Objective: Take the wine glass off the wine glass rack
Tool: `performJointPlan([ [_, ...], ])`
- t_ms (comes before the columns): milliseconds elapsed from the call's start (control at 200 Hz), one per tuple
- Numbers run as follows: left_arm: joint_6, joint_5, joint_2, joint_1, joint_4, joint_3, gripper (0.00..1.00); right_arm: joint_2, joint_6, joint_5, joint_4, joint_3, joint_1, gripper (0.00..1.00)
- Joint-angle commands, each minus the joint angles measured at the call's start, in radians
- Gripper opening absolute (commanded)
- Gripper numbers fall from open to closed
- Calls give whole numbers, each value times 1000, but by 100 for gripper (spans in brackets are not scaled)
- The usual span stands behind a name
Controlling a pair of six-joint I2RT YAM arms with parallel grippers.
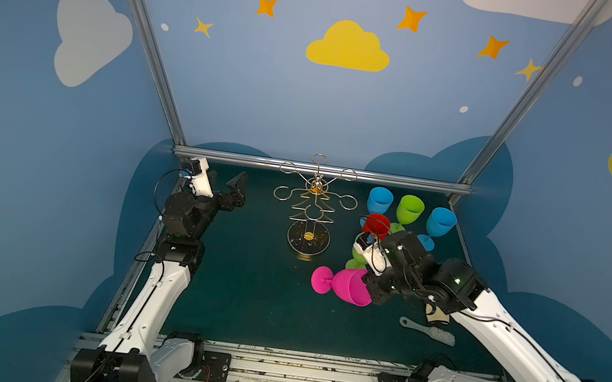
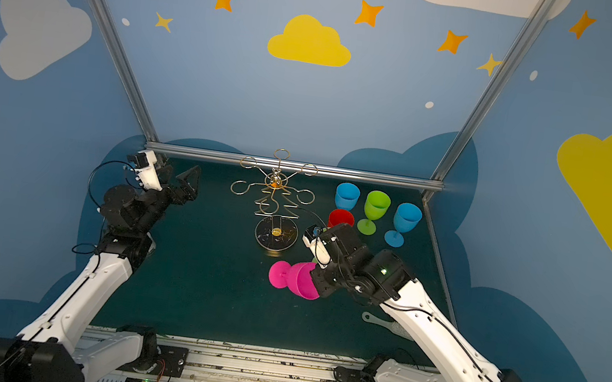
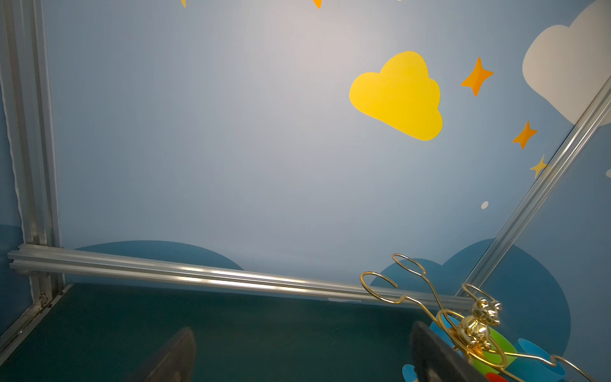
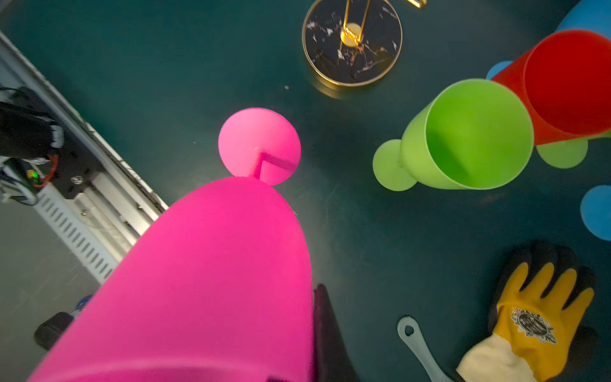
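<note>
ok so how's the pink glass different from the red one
The pink glass is tipped on its side, foot pointing left in both top views; the red glass stands upright, mouth up. The right gripper is shut on the pink glass, while nothing holds the red glass. Both are opaque, bright-coloured glasses, and both are off the wine glass rack.

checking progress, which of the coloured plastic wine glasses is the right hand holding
The pink plastic wine glass, clamped at its rim in the shut right hand and tipped sideways; the red glass, green glasses and blue glasses sit ungripped.
</note>
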State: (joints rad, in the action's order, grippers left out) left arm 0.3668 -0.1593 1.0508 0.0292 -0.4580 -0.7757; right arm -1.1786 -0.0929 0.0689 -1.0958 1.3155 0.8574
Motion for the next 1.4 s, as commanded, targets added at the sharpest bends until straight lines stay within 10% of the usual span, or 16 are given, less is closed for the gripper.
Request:
performJointPlan([
  [0,0,13,-21,6,-13,8,100,-45,-50,54,-15,-8,5,0],
  [631,-2,43,-33,17,18,18,99,-480,-174,33,-81,182,7,0],
  [1397,-45,99,-55,29,18,50,100,-127,-39,29,186,66,-51,73],
])
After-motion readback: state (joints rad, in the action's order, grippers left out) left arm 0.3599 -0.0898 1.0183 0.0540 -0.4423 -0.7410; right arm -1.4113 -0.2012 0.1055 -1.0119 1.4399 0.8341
